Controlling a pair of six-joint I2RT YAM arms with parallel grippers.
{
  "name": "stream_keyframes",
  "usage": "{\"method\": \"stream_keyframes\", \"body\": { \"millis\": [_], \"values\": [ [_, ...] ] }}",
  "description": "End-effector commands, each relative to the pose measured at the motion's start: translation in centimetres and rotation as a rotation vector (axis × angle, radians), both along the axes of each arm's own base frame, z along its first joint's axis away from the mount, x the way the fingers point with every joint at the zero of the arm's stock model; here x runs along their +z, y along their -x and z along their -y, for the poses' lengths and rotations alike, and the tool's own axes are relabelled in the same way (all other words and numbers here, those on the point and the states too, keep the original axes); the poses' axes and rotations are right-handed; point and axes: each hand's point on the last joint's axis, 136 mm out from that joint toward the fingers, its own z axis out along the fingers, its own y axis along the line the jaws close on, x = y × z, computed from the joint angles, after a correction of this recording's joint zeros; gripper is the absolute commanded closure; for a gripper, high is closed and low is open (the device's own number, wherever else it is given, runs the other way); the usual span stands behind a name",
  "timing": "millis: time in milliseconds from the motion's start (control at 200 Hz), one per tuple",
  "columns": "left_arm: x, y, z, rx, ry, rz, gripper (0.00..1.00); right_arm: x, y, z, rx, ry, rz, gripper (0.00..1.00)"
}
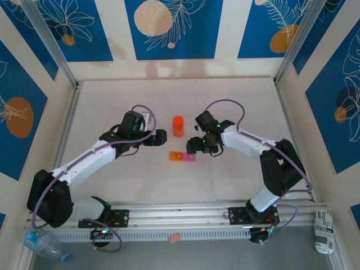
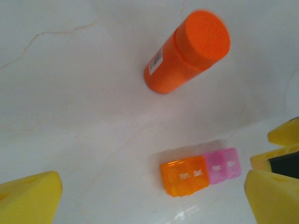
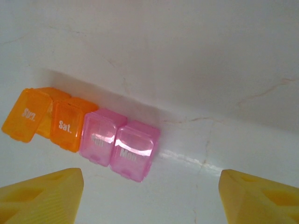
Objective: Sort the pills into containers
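Observation:
The containers (image 1: 183, 157) are a short strip of two orange and two pink compartments, lying mid-table between the two arms. In the right wrist view the containers (image 3: 93, 130) read "Sun", "Sat" and "Mon", and the "Sun" lid looks tilted up. My right gripper (image 3: 152, 186) is open just short of the pink end, nothing between its fingers (image 3: 42, 198). My left gripper (image 2: 153, 191) is open, with the containers (image 2: 201, 171) ahead of its right finger (image 2: 273, 198). From above, the left gripper (image 1: 160, 136) and right gripper (image 1: 201, 145) flank the strip. The pills are out of view.
An orange cylindrical bottle (image 1: 178, 126) with a white label stands upright just behind the strip; it also appears in the left wrist view as the bottle (image 2: 187, 51). Metal frame rails (image 1: 66, 126) and patterned walls enclose the white table (image 1: 185, 95).

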Motion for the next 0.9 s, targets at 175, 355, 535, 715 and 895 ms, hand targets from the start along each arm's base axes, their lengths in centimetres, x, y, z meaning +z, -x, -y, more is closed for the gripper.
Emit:
{"method": "stream_keyframes", "body": {
  "millis": [175, 355, 535, 715, 895],
  "values": [
    [-3.0, 1.3, 0.0, -0.134, -0.244, -0.031, 0.0, -2.1, 0.2, -1.8, 0.014, 0.041, -0.047, 0.24],
    [-4.0, 1.7, 0.5, -0.17, -0.279, -0.045, 0.0, -3.3, 0.3, -1.8, 0.017, 0.061, -0.064, 0.24],
    [-4.8, 2.7, 0.9, -0.22, -0.318, -0.054, 0.0, -4.4, 0.6, -1.5, 0.013, 0.08, -0.087, 0.25],
    [-6.0, 4.1, 1.5, -0.267, -0.331, -0.072, 0.0, -4.9, 1.0, -1.4, 0.014, 0.079, -0.097, 0.26],
    [-7.3, 5.6, 2.1, -0.301, -0.334, -0.088, 0.0, -5.1, 1.2, -1.4, 0.013, 0.077, -0.104, 0.27]
  ]
}}
